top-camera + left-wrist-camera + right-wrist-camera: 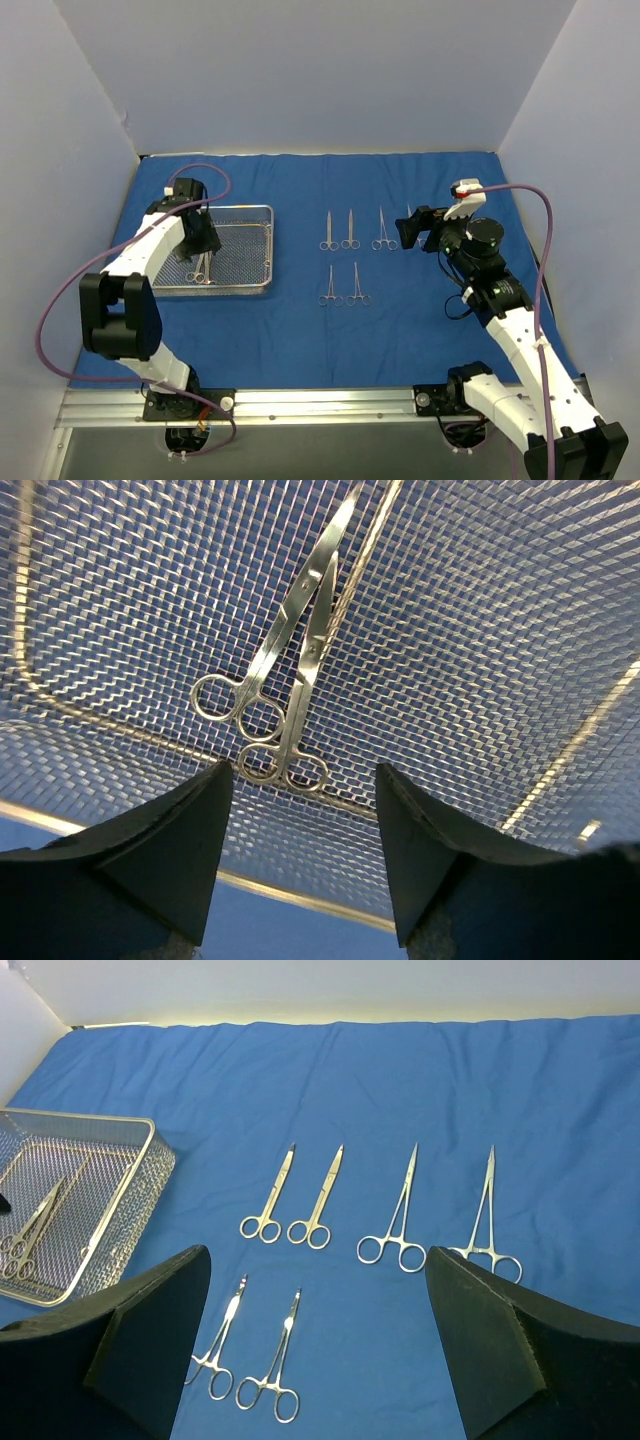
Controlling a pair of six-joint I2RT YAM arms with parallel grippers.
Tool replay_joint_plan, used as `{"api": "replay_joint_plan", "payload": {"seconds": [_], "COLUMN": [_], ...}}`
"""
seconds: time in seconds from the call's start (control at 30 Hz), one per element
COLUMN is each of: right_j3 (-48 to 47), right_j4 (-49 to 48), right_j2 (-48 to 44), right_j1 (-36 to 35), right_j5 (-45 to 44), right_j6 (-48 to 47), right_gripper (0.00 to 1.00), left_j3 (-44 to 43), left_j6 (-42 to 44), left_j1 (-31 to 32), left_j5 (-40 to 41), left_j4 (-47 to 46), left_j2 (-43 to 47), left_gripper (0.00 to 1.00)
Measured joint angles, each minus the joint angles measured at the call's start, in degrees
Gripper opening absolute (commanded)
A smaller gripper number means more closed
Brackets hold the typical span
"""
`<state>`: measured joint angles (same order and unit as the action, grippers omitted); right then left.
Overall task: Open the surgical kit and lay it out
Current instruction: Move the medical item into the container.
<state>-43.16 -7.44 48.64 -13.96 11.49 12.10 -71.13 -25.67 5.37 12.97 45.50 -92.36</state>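
The left claw (305,770) hangs with jaws apart and nothing between them, just above two instruments (262,672) that overlap on the mesh of the tray (270,250), rings toward the claw and tips pointing away to the far rim. The right claw (318,1252), spread wide and empty, faces the cloth (300,330). On it a far row of four (397,1210) and a near row of two (278,1355) lie parallel, long axes near to far, rings toward the arms and tips toward the back wall.
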Motion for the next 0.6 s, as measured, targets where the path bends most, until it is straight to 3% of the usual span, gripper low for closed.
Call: {"api": "replay_joint_plan", "payload": {"seconds": [0.27,0.6], "right_j3": [0.00,0.00], "right_j4": [0.02,0.02], "right_j2": [0.00,0.00], "right_j1": [-0.02,-0.02], "right_j5": [-0.02,-0.04], "right_j6": [-0.11,-0.13], "right_gripper": [0.84,0.84], "left_j3": [0.46,-0.09], "left_j6": [2.64,3.96], "left_j1": [-3.04,-3.76], "left_j5": [-5.81,-7.48], "left_j4": [-1.92,-3.54], "left_j2": [-7.93,-13.64], "left_gripper": [0.50,0.44]}}
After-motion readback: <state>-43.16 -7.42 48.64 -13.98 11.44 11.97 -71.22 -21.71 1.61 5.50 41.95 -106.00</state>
